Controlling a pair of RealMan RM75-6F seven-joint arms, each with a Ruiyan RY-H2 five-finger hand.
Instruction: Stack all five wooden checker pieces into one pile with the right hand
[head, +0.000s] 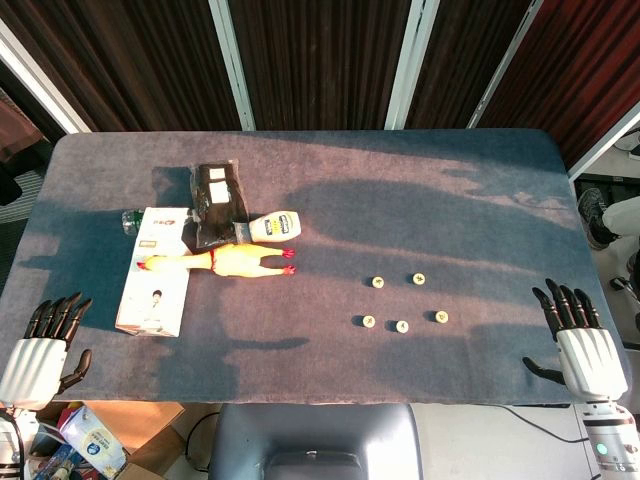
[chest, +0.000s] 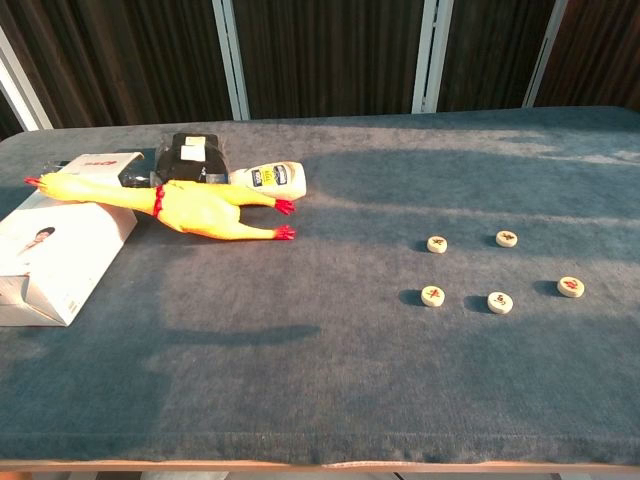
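Note:
Several round wooden checker pieces lie flat and apart on the grey cloth, right of centre. Two sit further back (head: 378, 282) (head: 419, 279) and three nearer (head: 369, 321) (head: 402, 326) (head: 441, 317); the chest view shows them too (chest: 437, 243) (chest: 507, 238) (chest: 433, 295) (chest: 499, 301) (chest: 571, 287). None is stacked. My right hand (head: 580, 340) is raised above the table's front right corner, fingers spread, holding nothing, well right of the pieces. My left hand (head: 45, 345) is raised above the front left corner, also empty with fingers apart. Neither hand shows in the chest view.
A yellow rubber chicken (head: 235, 260) (chest: 195, 208) lies left of centre. Behind it are a black pouch (head: 215, 205) and a small white bottle (head: 275, 226), and under its head is a white box (head: 155, 285) (chest: 55, 255). The table's front edge (chest: 320, 465) runs well in front of the pieces.

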